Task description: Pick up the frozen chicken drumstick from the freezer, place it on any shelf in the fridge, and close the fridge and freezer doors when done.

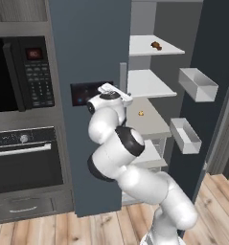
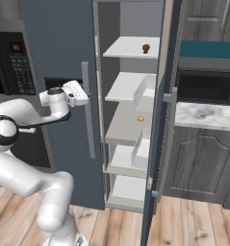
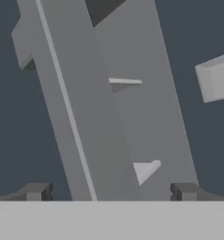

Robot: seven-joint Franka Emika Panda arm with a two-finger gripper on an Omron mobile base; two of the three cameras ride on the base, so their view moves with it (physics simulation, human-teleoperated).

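The frozen chicken drumstick (image 1: 156,45) (image 2: 146,48), a small reddish-brown lump, lies on the highest shelf (image 1: 143,48) (image 2: 127,49) of the fridge (image 1: 152,107), whose door (image 1: 209,95) (image 2: 157,144) stands wide open. The freezer door (image 1: 89,57) (image 2: 58,48), with its black panel (image 1: 83,94), is shut. My gripper (image 1: 127,99) (image 2: 86,98) (image 3: 111,192) is open at the freezer door's grey bar handle (image 2: 89,113) (image 3: 78,117). In the hand view the bar runs between the spread fingertips (image 3: 36,191), which hold nothing.
A tiny yellow-orange ball (image 1: 141,113) (image 2: 140,118) lies on a lower fridge shelf. Clear bins (image 1: 197,83) hang on the open fridge door. A microwave (image 1: 20,72) and oven (image 1: 25,158) stand left of the freezer. A counter (image 2: 205,115) lies to the right.
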